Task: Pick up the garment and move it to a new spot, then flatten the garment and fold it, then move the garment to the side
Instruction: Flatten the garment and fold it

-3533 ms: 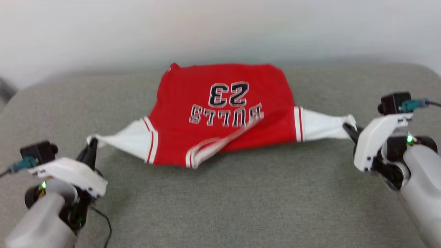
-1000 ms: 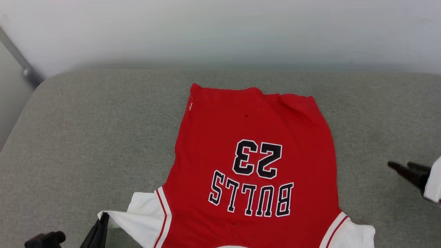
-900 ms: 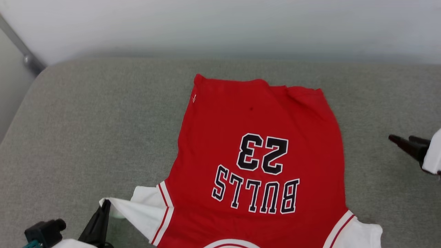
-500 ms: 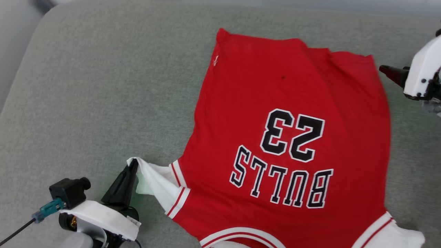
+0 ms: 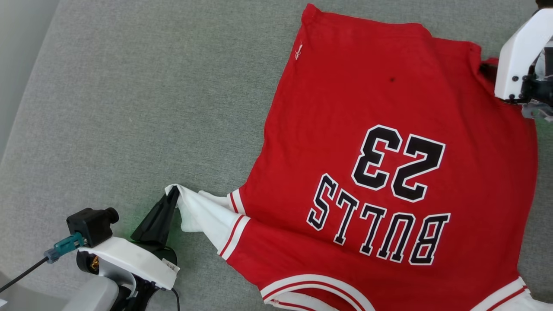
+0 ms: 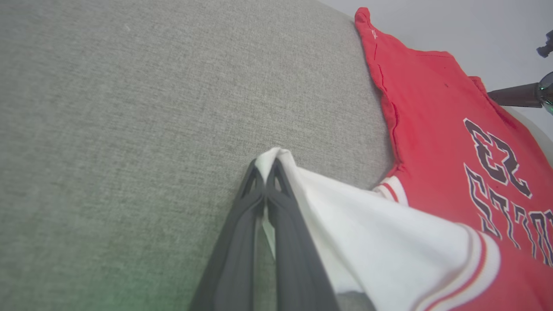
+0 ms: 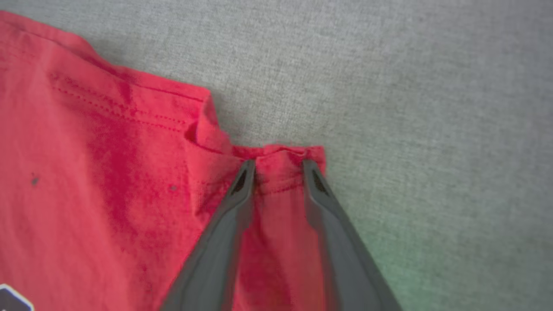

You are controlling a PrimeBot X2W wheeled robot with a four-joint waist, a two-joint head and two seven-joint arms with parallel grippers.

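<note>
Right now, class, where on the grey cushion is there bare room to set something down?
Free: the cushion stretch left of the garment, beyond the left gripper. Crowded: the near-left, where that gripper pinches the white sleeve, and the far right hem corner at the right gripper.

A bright red garment (image 5: 389,108) with white short sleeves, edged where they join the body in red and white stripes; the same stripes trim the neckline. Its lettering, "BULLS" and "23", is black outlined in white. It lies on a cushion (image 5: 129,108) of mottled grey-green woven fabric. The left hand (image 5: 173,193) has charcoal-black fingers and a glossy white shell; the right hand (image 7: 278,166) has the same colours.
</note>
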